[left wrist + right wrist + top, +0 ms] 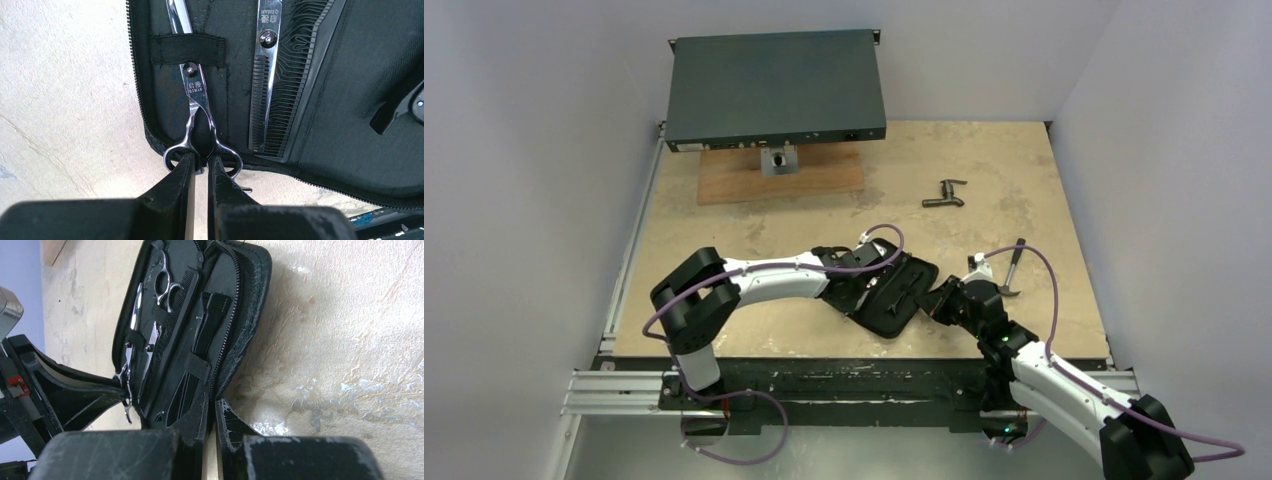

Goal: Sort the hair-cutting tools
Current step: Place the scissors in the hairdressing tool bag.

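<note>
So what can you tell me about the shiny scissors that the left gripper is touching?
The silver scissors look like polished metal, with slim blades shut together and a small screw at the pivot above some printed lettering. They lie flat in the open black zip case, with the blades slid under a black elastic strap. Their two finger rings reach the zipper edge, where the left gripper is pinched shut on the handles between them.

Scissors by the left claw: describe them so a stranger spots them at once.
Find the open black case on the table. Inside, these scissors lie under an elastic strap, smooth-bladed, unlike the toothed pair on the comb beside them.
</note>
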You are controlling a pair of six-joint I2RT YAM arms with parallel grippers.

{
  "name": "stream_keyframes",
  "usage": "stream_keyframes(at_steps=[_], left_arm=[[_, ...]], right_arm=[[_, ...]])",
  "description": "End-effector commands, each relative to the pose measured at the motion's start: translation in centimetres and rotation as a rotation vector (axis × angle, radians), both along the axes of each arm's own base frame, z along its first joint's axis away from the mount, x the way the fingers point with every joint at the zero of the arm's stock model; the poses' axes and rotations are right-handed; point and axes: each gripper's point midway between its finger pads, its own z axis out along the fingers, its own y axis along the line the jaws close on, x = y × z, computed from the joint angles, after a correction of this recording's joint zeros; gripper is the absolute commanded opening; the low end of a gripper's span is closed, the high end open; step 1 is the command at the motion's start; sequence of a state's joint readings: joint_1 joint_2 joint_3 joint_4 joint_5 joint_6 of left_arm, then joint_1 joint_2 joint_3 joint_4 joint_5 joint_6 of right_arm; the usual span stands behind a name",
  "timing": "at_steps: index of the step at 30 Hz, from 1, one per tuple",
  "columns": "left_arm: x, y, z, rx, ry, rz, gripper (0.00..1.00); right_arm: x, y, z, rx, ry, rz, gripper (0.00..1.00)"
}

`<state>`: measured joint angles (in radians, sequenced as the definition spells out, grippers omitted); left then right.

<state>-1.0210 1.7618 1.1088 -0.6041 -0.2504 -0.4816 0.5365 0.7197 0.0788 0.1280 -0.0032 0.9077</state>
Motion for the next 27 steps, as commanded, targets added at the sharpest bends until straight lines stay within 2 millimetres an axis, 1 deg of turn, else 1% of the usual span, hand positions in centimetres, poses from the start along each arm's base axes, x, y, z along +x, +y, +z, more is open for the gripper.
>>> stream_keyframes(at_steps=[1, 6, 12, 18, 21, 23, 27], left_arm=[[2.6, -1.4, 1.4, -0.046, -0.064, 0.01, 0.0], [3.2, -2.3, 1.7, -0.062, -0.061, 0.006, 0.0], [4.0, -3.4, 2.7, -0.074, -0.061, -0.013, 0.0], [4.5, -4.4, 2.3, -0.062, -0.04, -0.042, 0.0], [4.8, -4.5, 1.8, -0.051, -0.034, -0.047, 0.0], [5.1, -4.2, 1.2, -0.035, -0.027, -0.044, 0.0], [5.8, -3.0, 0.2, 0.002, -0.02, -0.021, 0.0]], right_arm=[[-0.5, 1.0, 0.5, -0.001, -0.003, 0.075, 0.0], [-0.6, 1.0, 0.5, -0.003, 0.0, 0.08, 0.0], [-0.6, 1.1, 0.3, -0.004, 0.005, 0.086, 0.0], [-0.7, 1.2, 0.3, -0.004, 0.001, 0.091, 0.0], [-0.7, 1.2, 0.3, -0.003, 0.004, 0.093, 0.0], [-0.7, 1.2, 0.3, -0.003, 0.005, 0.093, 0.0], [-0.7, 1.1, 0.4, -0.002, 0.006, 0.089, 0.0]])
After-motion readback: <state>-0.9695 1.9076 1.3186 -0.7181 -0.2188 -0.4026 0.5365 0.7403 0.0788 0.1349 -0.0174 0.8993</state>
